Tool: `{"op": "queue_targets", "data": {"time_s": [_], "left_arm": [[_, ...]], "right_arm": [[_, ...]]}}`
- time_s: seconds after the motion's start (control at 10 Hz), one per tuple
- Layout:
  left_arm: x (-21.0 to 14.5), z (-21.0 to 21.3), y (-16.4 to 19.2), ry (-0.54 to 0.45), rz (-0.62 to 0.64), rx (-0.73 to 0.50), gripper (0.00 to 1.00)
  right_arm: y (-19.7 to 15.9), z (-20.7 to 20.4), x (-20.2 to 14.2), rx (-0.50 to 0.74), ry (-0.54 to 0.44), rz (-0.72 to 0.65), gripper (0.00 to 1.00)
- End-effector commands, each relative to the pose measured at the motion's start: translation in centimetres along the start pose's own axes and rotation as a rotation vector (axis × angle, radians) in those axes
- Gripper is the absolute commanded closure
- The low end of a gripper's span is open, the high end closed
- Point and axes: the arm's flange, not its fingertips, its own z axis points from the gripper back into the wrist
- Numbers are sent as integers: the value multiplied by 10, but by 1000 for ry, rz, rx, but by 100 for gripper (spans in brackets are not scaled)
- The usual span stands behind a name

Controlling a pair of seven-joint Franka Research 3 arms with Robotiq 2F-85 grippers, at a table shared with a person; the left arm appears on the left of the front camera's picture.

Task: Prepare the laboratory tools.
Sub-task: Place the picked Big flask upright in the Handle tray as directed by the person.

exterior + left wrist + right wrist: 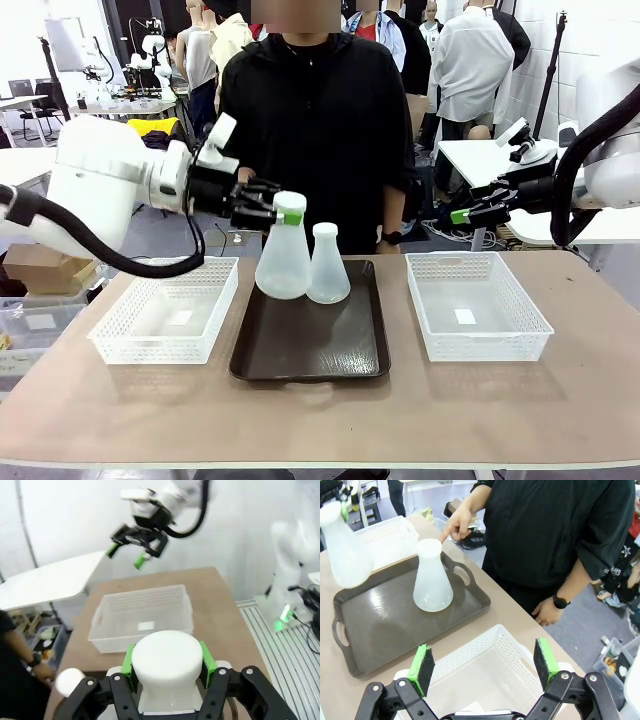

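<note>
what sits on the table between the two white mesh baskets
In the front view, a dark rectangular tray lies between the left white mesh basket and the right one, with a frosted conical flask standing on it.

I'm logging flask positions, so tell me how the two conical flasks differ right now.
The gripped flask is clamped at its neck by the left gripper; the free flask is untouched by any gripper. The gripped flask appears lifted off the dark tray in the right wrist view, while the free flask stands upright on it. A person's finger points at the free flask. Both are frosted white.
</note>
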Motion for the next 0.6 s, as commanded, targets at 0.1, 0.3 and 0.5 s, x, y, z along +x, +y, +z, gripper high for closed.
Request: {"op": "queue_targets", "data": {"time_s": [0.1,0.3,0.5], "left_arm": [[-25,-17,1,-42,-63,-77,100],[-42,-24,-4,-80,-50,-72,100],[-55,-27,-9,-87,-17,-46,100]], "right_arm": [[1,0,0,2,5,-4,0],[1,0,0,2,5,-4,0],[1,0,0,2,5,-4,0]]}}
